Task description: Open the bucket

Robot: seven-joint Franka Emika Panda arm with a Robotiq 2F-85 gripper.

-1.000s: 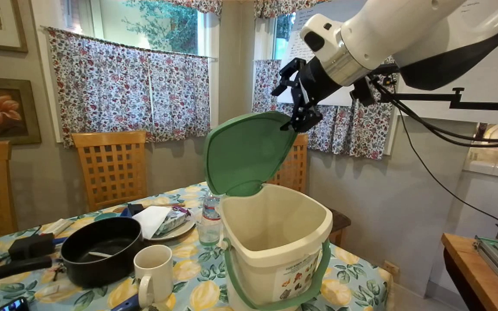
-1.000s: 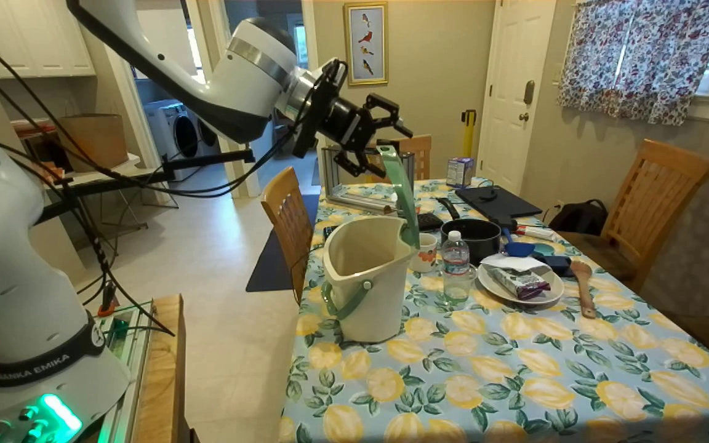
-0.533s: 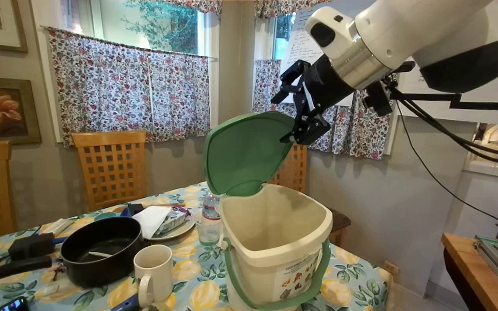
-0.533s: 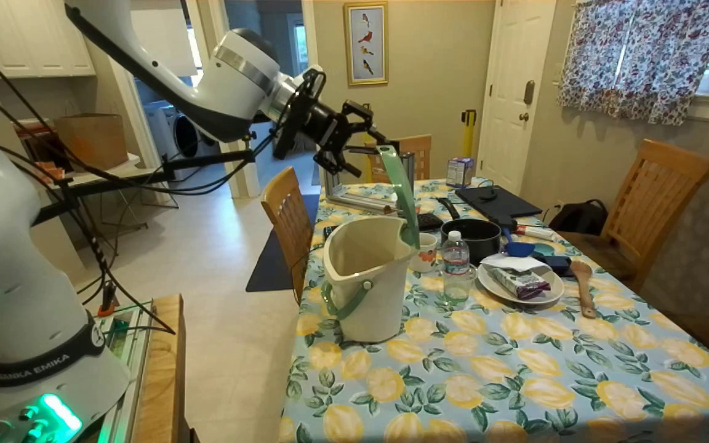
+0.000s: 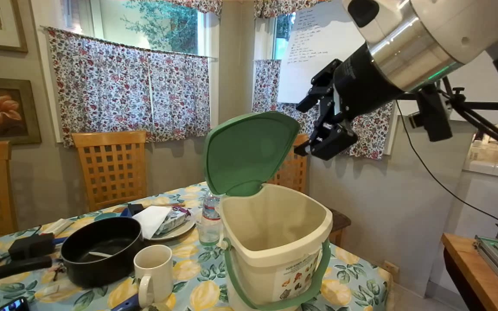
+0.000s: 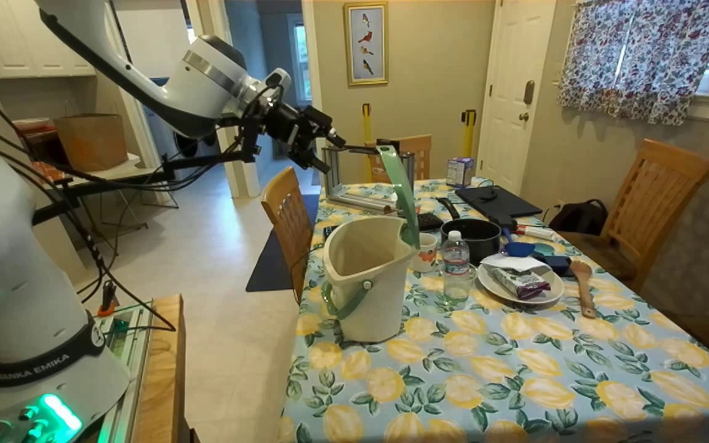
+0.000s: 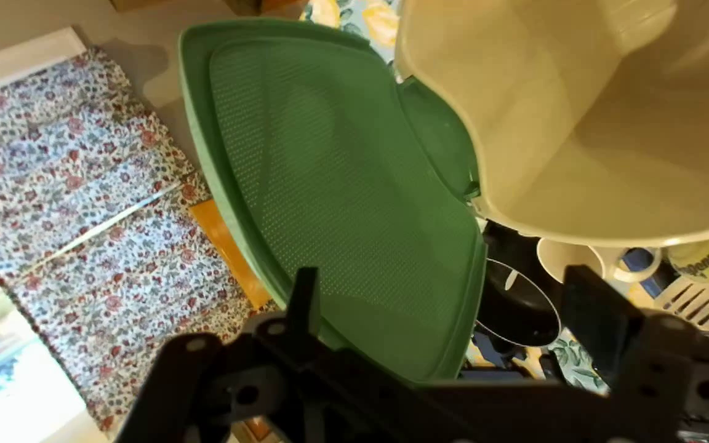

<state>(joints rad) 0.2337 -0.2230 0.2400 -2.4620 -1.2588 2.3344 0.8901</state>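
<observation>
Now, spread pincer (image 5: 300, 128) farther from the green lid (image 5: 251, 151), lid still raised, cream-white bucket (image 5: 266, 260) unmoved.

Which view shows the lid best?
The wrist view: the lid is largest, its dotted inner face nearly whole, the tool hiding some edge. Both exterior views show it smaller, dots unseen; in an exterior view it is nearly edge-on.

On the table (image 6: 453, 384), the bucket (image 6: 384, 295) stands beside the bottle (image 6: 455, 266).

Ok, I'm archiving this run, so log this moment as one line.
bucket: upright, open | green lid: raised | end effector: open, apart from green lid | held: nothing | task: looks done
</observation>
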